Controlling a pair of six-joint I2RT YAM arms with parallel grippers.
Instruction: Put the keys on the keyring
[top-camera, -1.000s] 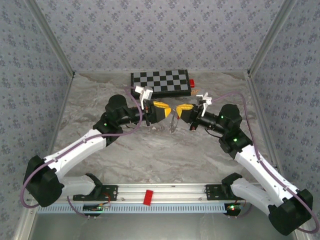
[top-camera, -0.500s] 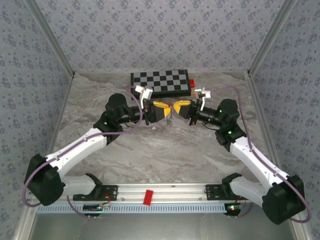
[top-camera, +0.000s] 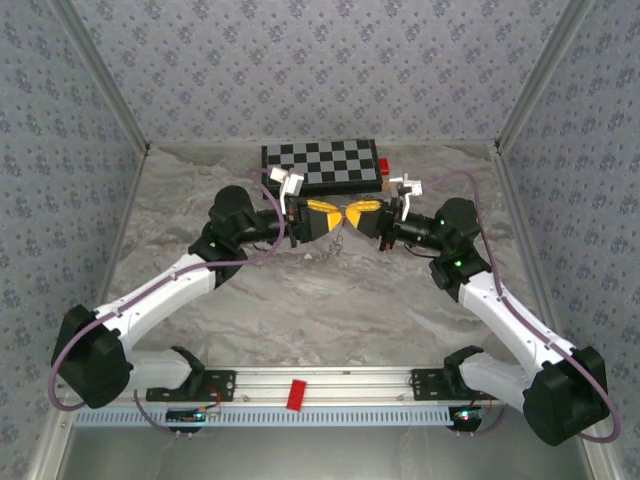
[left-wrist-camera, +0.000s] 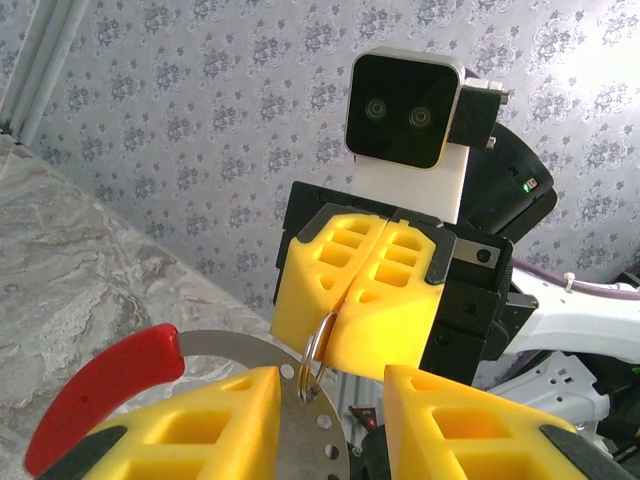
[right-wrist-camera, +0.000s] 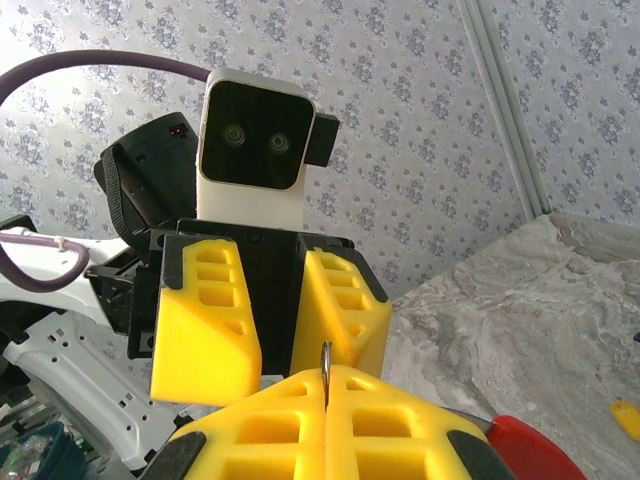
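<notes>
this looks like a robotics lab test cell. a white-and-black left arm (top-camera: 160, 290) and right arm (top-camera: 510, 325) stand on a slotted aluminium rail (top-camera: 340, 378) along the bottom of the frame, a purple cable (top-camera: 62, 365) looping at lower left. bare metal posts (top-camera: 100, 75) climb the upper corners, holding flat panels of flowered grey wallpaper (top-camera: 320, 70) like a backdrop. the table (top-camera: 330, 310) is marble-patterned, with a chessboard (top-camera: 320, 165) at top centre. a boxy white camera (left-wrist-camera: 405, 95) sits on each wrist.
</notes>
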